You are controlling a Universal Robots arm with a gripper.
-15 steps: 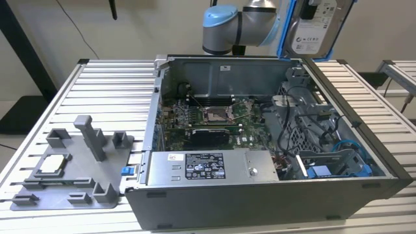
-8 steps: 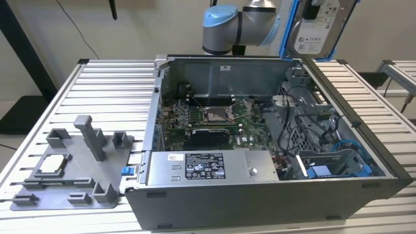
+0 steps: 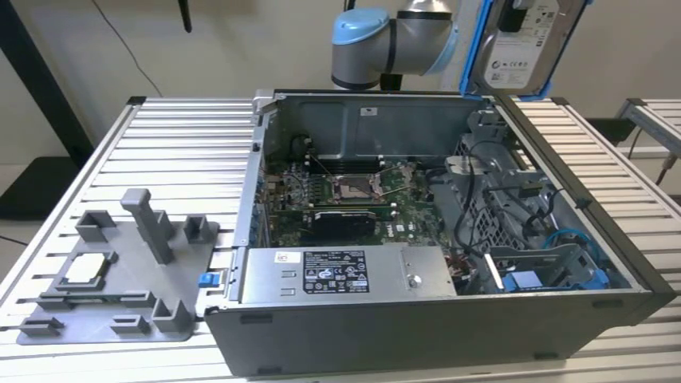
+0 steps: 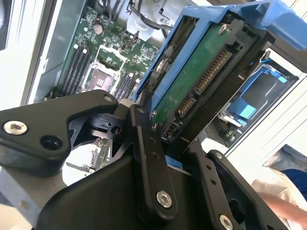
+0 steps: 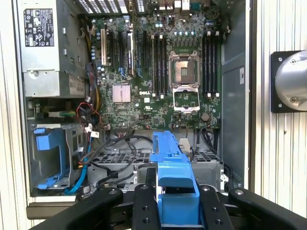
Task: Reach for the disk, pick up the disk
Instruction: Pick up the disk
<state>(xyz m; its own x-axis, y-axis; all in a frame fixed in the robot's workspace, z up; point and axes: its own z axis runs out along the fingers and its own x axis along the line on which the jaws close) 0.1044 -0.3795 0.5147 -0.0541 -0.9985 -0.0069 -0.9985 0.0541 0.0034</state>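
Gripper [image 4: 165, 143] clamped on the disk [image 3: 524, 48], held high at the exterior view's upper right, above the open case [image 3: 426, 319]. Judgement: keep the squeeze on the blue frame firm and the lift straight, clear of the case wall.

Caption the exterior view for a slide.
The arm holds the disk high above the open computer case, with a grey fixture plate at the exterior view's left.
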